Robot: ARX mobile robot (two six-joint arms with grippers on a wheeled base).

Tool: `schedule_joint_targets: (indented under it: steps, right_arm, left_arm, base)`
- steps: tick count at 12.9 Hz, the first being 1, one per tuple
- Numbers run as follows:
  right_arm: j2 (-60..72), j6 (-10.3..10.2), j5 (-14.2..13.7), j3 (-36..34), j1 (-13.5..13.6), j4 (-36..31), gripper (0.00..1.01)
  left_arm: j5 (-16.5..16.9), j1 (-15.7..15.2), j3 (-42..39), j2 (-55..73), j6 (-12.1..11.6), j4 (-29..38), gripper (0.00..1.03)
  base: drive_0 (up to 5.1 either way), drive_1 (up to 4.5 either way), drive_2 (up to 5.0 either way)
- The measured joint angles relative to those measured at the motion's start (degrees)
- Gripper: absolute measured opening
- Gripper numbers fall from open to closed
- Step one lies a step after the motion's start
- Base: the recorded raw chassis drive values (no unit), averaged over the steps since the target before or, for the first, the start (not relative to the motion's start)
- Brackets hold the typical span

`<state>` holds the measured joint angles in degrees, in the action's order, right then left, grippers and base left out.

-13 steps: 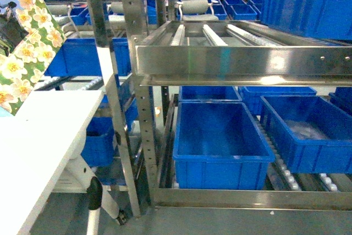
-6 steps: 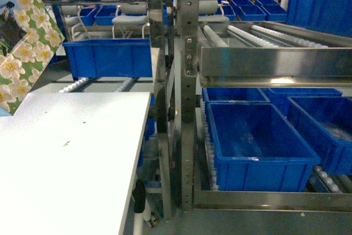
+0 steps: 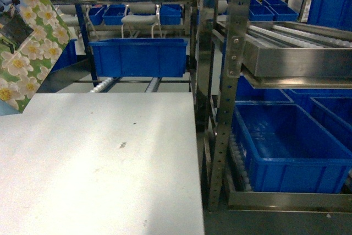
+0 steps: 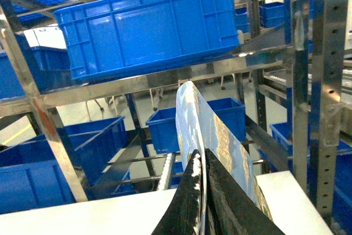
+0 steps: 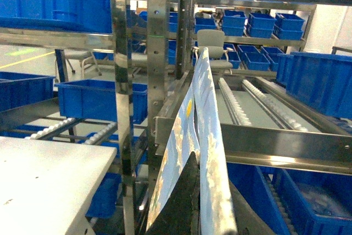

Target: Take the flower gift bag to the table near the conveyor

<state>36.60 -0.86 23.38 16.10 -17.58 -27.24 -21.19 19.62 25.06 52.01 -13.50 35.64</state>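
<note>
The flower gift bag [image 3: 33, 42] hangs tilted at the upper left of the head view, its lower corner over the white table's [image 3: 99, 158] left edge. In the left wrist view my left gripper [image 4: 201, 155] is shut on the bag's top edge [image 4: 220, 130], above the table [image 4: 82, 213]. My right gripper [image 5: 199, 160] is shut on a flower-print paper bag [image 5: 206, 114], right of the table's edge [image 5: 38, 174]; the head view shows neither. The conveyor [image 3: 286, 34] of white rollers in steel rails slopes at the right, seen again ahead of the right wrist [image 5: 258, 103].
A steel rack post [image 3: 234, 81] stands just right of the table's edge. Blue bins sit low in the rack [image 3: 286, 147] and behind the table [image 3: 137, 56] on roller tracks [image 3: 107, 83]. Chairs [image 3: 140, 17] stand further back.
The head view has swung, so the table now fills the lower left and the rack and conveyor have shifted right. The flower bag stays at the upper left.
</note>
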Motion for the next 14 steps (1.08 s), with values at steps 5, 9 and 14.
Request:
schedule_joint_targets:
  steps: [5,9,14]
  right_arm:
    - [0.0,0.0,0.0,0.0,0.0,0.2,0.02]
    - [0.0,0.0,0.0,0.0,0.0,0.0,0.02]
    - [0.0,0.0,0.0,0.0,0.0,0.0,0.02]
  left_arm:
    - [0.0,0.1,0.0,0.0,0.0,0.0,0.02]
    - [0.0,0.1,0.0,0.0,0.0,0.0,0.02]
    - [0.0,0.0,0.0,0.0,0.0,0.0,0.02]
  base:
    - [-5.0,2.45,2.4]
    - [-5.0,2.48,2.5]
    - [-5.0,2.44,2.4]
